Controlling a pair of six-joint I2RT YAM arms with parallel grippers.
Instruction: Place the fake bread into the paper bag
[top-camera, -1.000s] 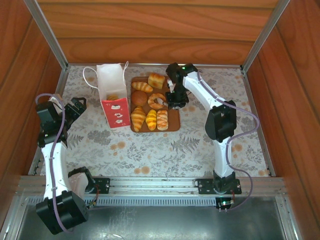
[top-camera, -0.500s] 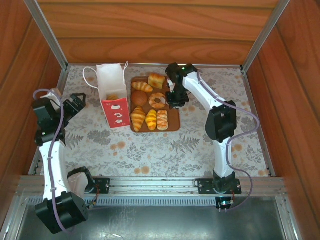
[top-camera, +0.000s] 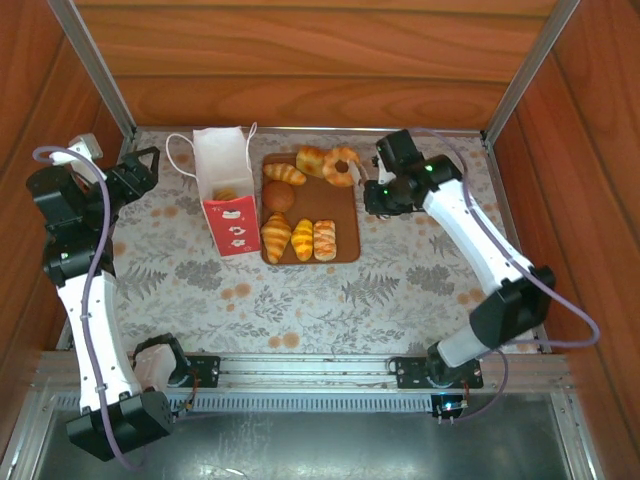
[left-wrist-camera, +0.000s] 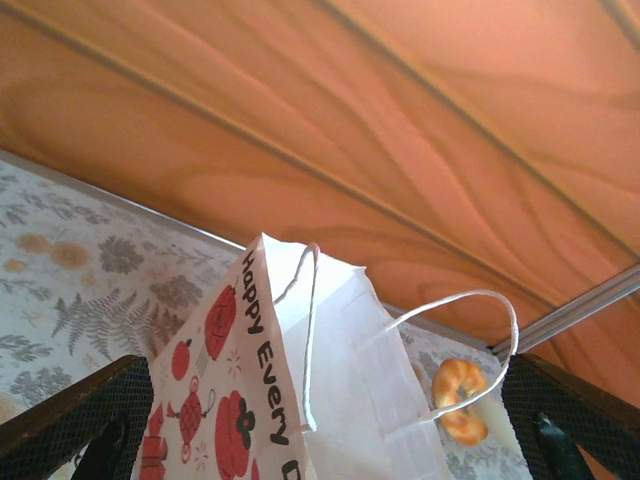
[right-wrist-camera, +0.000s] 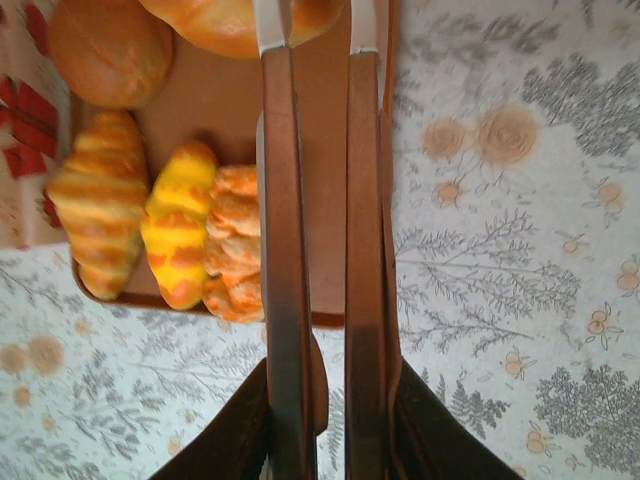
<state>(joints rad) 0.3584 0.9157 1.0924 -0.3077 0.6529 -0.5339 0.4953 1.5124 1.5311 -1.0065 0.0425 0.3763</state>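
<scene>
Wood panels (top-camera: 300, 60) close in the floral-patterned table (top-camera: 400, 290) on three sides. The left arm's gripper (top-camera: 138, 170) hangs just left of the paper bag (top-camera: 222, 165) with its jaws spread wide and nothing between them. The right gripper (top-camera: 378, 190) is clamped around a pair of tongs (right-wrist-camera: 285, 250), squeezing the blades close together. The bag stands upright near the back wall, mouth open upward, and a golden piece seems to lie inside it already. Just to its right is the brown board (top-camera: 340, 205), which carries most of the fake bread: a croissant (top-camera: 285, 173), a round bun (top-camera: 278, 196), three striped rolls (top-camera: 302, 239) along the front edge and a squarish loaf (top-camera: 310, 158) at the back. The ring donut (top-camera: 341, 166) sits pinched in the tong tips over the board's far right corner, beside the loaf. The step in hand looks like the carry to the bag. The next move calls for a leftward swing across the board, high enough to pass the pastries and the bag's rim, before the tongs are let spring apart over the mouth. The cord handles (left-wrist-camera: 470, 300) arch above the opening and could snag. The back wall sits close behind, so the freer room lies toward the near side.
</scene>
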